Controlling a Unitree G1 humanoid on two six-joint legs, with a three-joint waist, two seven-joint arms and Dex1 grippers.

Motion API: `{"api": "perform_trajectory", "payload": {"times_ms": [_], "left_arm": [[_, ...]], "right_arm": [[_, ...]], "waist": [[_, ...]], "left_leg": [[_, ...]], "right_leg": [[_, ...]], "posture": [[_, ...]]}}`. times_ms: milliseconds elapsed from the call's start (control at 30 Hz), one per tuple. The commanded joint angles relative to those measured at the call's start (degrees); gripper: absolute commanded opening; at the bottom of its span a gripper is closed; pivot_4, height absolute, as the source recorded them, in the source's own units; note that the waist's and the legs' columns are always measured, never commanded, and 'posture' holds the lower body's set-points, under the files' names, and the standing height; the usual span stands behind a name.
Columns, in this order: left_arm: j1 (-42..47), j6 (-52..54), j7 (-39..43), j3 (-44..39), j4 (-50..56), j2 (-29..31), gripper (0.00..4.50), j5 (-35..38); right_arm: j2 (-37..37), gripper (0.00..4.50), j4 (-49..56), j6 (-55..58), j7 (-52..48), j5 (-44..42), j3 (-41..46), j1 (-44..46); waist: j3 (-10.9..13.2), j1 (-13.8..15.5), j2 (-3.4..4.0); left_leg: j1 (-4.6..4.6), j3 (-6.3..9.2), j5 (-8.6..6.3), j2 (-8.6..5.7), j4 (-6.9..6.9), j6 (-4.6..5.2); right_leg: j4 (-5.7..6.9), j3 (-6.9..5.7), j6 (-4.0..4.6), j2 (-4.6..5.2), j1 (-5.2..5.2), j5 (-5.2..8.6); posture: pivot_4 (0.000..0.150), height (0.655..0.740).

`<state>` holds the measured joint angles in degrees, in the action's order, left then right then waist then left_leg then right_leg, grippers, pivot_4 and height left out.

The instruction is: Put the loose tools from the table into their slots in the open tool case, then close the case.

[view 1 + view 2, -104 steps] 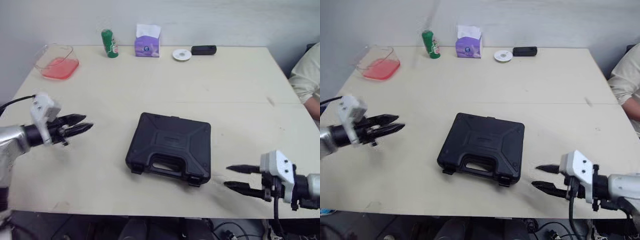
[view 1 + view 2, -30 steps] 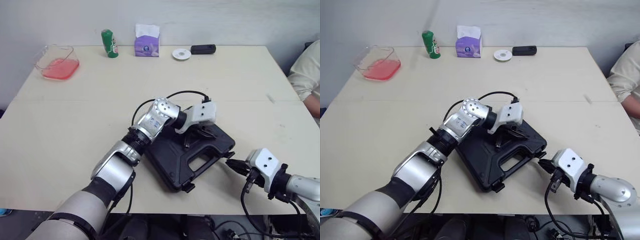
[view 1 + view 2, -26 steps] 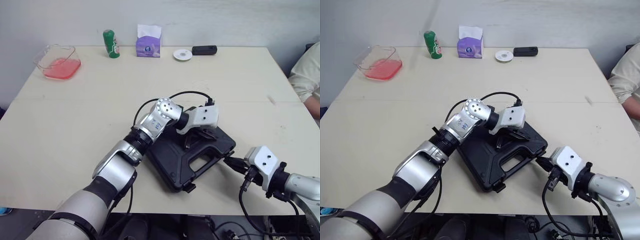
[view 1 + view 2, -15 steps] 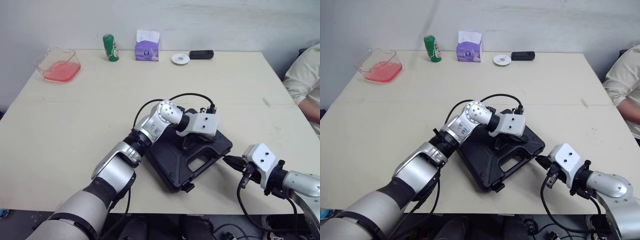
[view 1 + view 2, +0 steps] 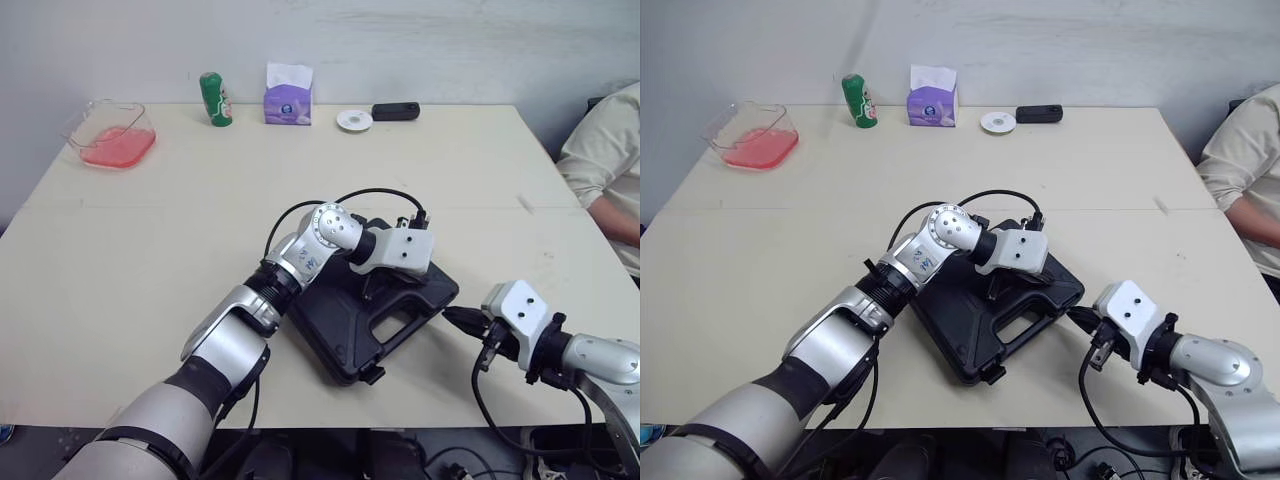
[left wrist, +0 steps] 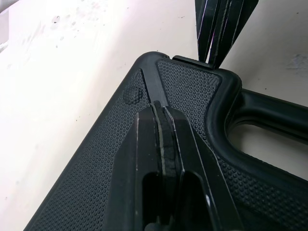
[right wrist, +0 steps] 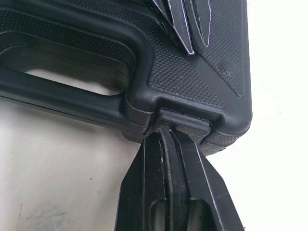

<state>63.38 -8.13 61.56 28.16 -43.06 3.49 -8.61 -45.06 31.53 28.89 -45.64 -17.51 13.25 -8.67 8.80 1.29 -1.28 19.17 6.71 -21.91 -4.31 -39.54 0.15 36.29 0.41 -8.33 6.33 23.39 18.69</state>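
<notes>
Tool case point(image 5: 345, 335) lies shut and flat on the tabletop point(image 5: 150, 250), near the front edge and a little right of the middle. It sits askew: its long axis runs from near left to far right, and its handle point(image 7: 67, 98) side faces the near right.

The head views give the whole layout, with the left arm reaching across over the lid and the right arm coming in from the near right at tabletop level. The wrist views give the contacts. The left fingers point(image 6: 144, 144) are pressed together with nothing between them, their tips resting on the dimpled lid just inside the corner beside the handle. The right fingers point(image 7: 149, 183) are likewise closed on nothing, their tips meeting a small latch point(image 7: 184, 120) on the case's edge at that same corner, so the two pairs of tips stand close together.

Along the far edge stand a pink tray point(image 5: 105, 140), a green can point(image 5: 212, 98), a purple tissue box point(image 5: 288, 100), a white disc point(image 5: 352, 120) and a black device point(image 5: 396, 111). A person's sleeve point(image 5: 600, 150) shows at the right.
</notes>
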Motion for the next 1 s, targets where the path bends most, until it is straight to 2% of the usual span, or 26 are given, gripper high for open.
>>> {"api": "perform_trajectory", "payload": {"times_ms": [33, 100, 233, 333, 400, 500, 600, 667, 933, 1000], "left_arm": [[-3.48, 4.0, 1.67, 3.11, -1.93, 1.1, 0.05, -3.74], [-2.99, 7.04, 3.71, -0.2, 2.17, 2.97, 0.05, -0.39], [-5.18, 19.3, 15.62, -7.63, 23.95, 10.2, 0.05, 13.56], [-9.78, 29.04, 23.4, -9.55, 39.89, 17.98, 0.05, 22.9], [-12.85, 33.36, 25.9, -8.8, 46.43, 22.42, 0.05, 25.39], [-17.27, 37.79, 26.74, -6.12, 52.02, 27.5, 0.05, 26.1], [-19.12, 36.11, 24.61, -4.05, 52.44, 28.6, 0.05, 24.24], [-19.94, 32.3, 21.31, -1.85, 49.69, 27.96, 0.05, 19.95], [-20.83, 26.38, 20.33, 2.33, 45.99, 27.97, 0.05, 15.21], [-21.17, 20.09, 21.13, 5.46, 44.32, 29.89, 0.05, 10.54]], "right_arm": [[-1.51, 0.02, 3.7, -1.35, -1.37, -0.96, 1.07, -0.09], [-2.83, 0.02, 5.26, -0.67, -3.38, -1.92, 3.18, -3.16], [-5.0, 0.02, 9.04, 0.45, -7.37, -4.98, 5.73, -8.61], [-6.19, 0.02, 12.37, 2.92, -9.89, -9.62, 3.17, -9.01], [-6.66, 0.02, 13.92, 4.55, -10.29, -11.36, 0.16, -7.95], [-5.83, 0.02, 15.51, 5.64, -9.24, -10.78, -8.02, -4.84], [-5.67, 0.02, 15.38, 4.85, -8.74, -8.6, -13.86, -3.23], [-5.76, 0.02, 14.23, 3.64, -8.31, -6.34, -17.09, -2.03], [-5.99, 0.02, 12.71, 1.46, -8.97, -4.9, -19.97, -0.85], [-4.74, 0.02, 12.2, 1.78, -8.21, -5.7, -20.0, 0.85]], "waist": [[-0.03, 0.03, 0.02], [-0.06, 0.18, 0.07], [0.12, -0.19, 0.35], [0.34, -0.12, 0.62], [0.34, 0.18, 0.64], [0.34, 0.34, 0.67], [0.36, 0.82, 0.66], [0.36, 0.96, 0.66], [0.35, 1.1, 0.66], [0.33, 1.13, 0.63]], "left_leg": [[-0.01, 0.01, 0.0, 0.0, 0.01, 0.0], [0.01, 0.01, 0.0, -0.01, 0.03, 0.0], [0.07, 0.02, 0.0, 0.02, 0.37, 0.0], [0.22, 0.09, 0.0, 0.02, 0.4, -0.01], [0.26, 0.23, 0.0, 0.0, 0.36, -0.01], [0.15, 0.39, 0.0, -0.04, 0.34, -0.02], [0.16, 0.49, 0.0, -0.1, 0.31, -0.02], [0.2, 0.49, 0.0, -0.14, 0.3, -0.01], [0.16, 0.48, 0.0, -0.13, 0.33, -0.01], [0.11, 0.48, 0.0, -0.13, 0.33, -0.01]], "right_leg": [[0.0, 0.01, 0.0, -0.01, 0.0, 0.0], [-0.01, 0.02, 0.0, 0.0, 0.03, 0.0], [0.12, 0.12, 0.01, -0.06, 0.26, 0.0], [0.15, 0.17, 0.02, -0.05, 0.44, 0.0], [0.08, 0.06, 0.03, 0.01, 0.43, 0.0], [-0.37, -0.05, 0.05, 0.06, 0.18, -0.02], [-0.36, -0.1, 0.06, 0.07, 0.14, -0.02], [-0.38, -0.1, 0.05, 0.08, 0.15, -0.03], [-0.41, -0.1, 0.05, 0.05, 0.15, -0.03], [-0.4, -0.1, 0.05, 0.05, 0.1, -0.03]], "posture": [[0.15, 0.74], [0.15, 0.74], [0.15, 0.74], [0.15, 0.74], [0.15, 0.74], [0.15, 0.74], [0.15, 0.74], [0.15, 0.74], [0.15, 0.74], [0.15, 0.74]]}}
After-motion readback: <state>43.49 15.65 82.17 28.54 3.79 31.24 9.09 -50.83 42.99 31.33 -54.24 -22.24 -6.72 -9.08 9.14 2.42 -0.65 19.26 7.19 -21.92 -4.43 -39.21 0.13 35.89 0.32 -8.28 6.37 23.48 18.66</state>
